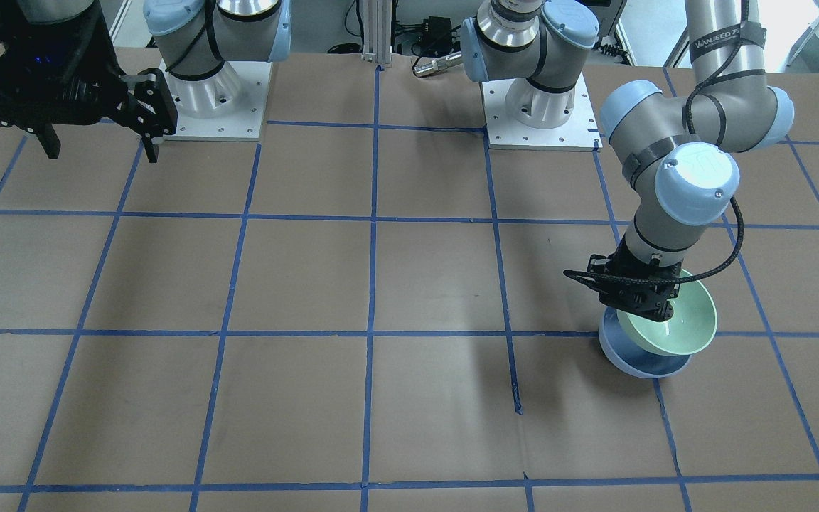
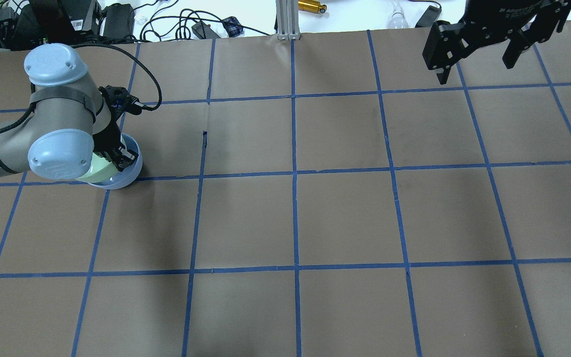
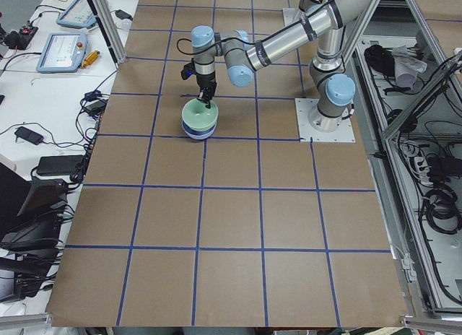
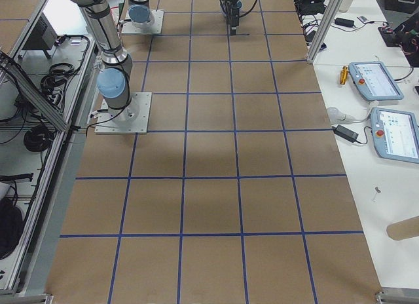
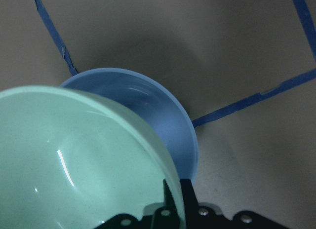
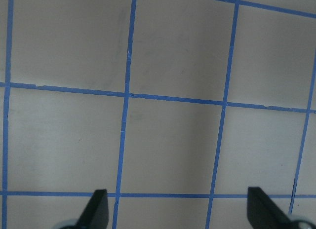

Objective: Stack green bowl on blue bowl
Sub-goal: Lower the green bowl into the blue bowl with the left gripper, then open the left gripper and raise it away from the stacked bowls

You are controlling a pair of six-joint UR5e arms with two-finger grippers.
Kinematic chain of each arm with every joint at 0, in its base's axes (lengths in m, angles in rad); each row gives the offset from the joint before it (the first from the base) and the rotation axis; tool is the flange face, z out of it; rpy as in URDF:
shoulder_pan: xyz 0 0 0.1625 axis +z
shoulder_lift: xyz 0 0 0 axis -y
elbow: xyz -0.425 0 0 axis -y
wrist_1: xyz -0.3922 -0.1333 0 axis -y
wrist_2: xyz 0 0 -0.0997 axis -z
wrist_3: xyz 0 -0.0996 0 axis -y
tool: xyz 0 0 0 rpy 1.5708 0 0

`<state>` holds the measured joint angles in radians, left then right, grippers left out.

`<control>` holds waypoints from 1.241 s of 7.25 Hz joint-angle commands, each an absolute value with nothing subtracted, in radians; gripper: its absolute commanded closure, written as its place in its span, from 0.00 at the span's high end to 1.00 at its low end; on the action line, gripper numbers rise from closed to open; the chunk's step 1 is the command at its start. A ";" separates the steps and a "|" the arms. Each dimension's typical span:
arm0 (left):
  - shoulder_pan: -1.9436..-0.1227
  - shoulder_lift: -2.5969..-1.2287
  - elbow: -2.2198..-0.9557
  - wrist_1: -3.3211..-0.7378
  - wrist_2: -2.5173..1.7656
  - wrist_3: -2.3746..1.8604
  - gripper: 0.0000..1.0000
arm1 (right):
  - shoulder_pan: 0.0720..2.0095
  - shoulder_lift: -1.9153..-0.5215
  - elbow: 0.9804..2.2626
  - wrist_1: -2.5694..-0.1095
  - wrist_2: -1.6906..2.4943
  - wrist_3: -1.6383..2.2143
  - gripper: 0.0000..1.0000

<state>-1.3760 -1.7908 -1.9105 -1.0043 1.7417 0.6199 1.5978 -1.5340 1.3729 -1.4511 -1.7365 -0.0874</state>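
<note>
Brown paper bench (image 2: pixel 345 218) with a blue tape grid (image 2: pixel 294 173). Near its left edge, the left gripper (image 1: pixel 640 302) is clamped on the green bowl (image 1: pixel 680 320) by its rim. The bowl is tilted and sits inside the blue bowl (image 1: pixel 637 361). Cables (image 2: pixel 166 25) lie past the far edge. The right gripper (image 2: pixel 475 64) is spread wide over the far right corner.
</note>
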 commanded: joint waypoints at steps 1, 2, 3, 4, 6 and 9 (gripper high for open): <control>-1.381 -1.786 -1.913 -1.000 1.740 0.617 1.00 | 1.598 -1.534 1.373 -1.451 -1.736 -0.087 1.00; -1.387 -1.776 -1.911 -1.002 1.738 0.617 1.00 | 1.598 -1.534 1.373 -1.451 -1.736 -0.087 1.00; -1.388 -1.758 -1.905 -1.003 1.717 0.617 1.00 | 1.597 -1.534 1.373 -1.451 -1.736 -0.087 1.00; -1.388 -1.744 -1.875 -1.041 1.692 0.605 1.00 | 1.597 -1.534 1.373 -1.451 -1.736 -0.087 1.00; -1.397 -1.717 -1.759 -1.257 1.662 0.391 1.00 | 1.598 -1.534 1.373 -1.451 -1.736 -0.087 1.00; -1.491 -1.692 -1.622 -1.426 1.620 0.192 1.00 | 1.598 -1.534 1.373 -1.451 -1.736 -0.087 1.00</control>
<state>-1.4533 -1.7034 -1.6679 -1.3793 1.6280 0.2540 1.5980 -1.5340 1.3729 -1.4511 -1.7365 -0.0874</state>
